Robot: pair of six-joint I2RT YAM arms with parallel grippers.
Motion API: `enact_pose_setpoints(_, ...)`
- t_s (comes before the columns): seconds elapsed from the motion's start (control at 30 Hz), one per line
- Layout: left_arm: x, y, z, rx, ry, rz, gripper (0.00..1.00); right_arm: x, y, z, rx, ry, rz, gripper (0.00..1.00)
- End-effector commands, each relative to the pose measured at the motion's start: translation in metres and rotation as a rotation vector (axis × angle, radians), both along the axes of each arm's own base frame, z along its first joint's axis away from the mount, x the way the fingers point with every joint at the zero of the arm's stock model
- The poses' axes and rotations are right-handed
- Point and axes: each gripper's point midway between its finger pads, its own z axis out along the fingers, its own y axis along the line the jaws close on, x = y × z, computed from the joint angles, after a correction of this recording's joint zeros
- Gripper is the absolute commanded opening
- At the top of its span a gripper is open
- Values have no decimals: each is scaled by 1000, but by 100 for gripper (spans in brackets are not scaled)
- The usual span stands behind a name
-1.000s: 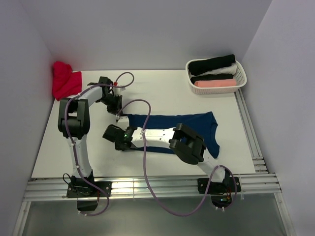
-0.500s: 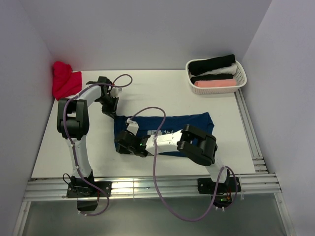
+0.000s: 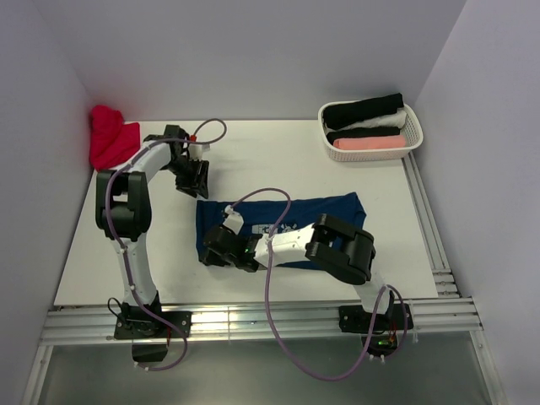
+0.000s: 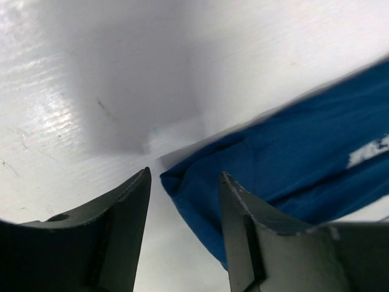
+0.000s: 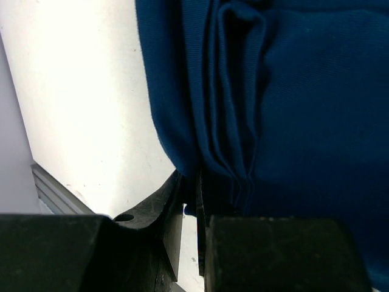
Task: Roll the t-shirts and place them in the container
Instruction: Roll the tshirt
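Right wrist view first: our right hand [image 5: 193,182] is pinched nearly shut on the stacked folds at the near-left edge of the navy t-shirt [image 5: 292,91], which lies folded flat on the white surface [image 5: 79,91]. Farther back, our left hand [image 4: 184,176] hangs open and empty over the shirt's far-left corner. We judge that rolling from one pinch could skew the roll, leaving the far side behind, or the thin layers could slip free.
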Motion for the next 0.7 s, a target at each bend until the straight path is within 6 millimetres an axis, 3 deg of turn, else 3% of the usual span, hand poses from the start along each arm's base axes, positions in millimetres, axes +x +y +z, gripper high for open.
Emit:
enact_pose_setpoints(0.0, 15, -6, 48, -116, -111, -32, 55, 2, 6, 24, 34, 2, -30, 6)
enact_pose_setpoints(0.2, -4, 0, 41, -266, 11, -63, 54, 4, 0, 27, 29, -3, -59, 6)
enact_pose_setpoints(0.4, -19, 0, 23, -293, 67, -74, 59, 6, -3, 28, 37, -3, -81, 7)
enact_pose_setpoints(0.67, -24, -4, 0, -307, 116, -26, 61, 8, -7, 31, 49, -14, -100, 6)
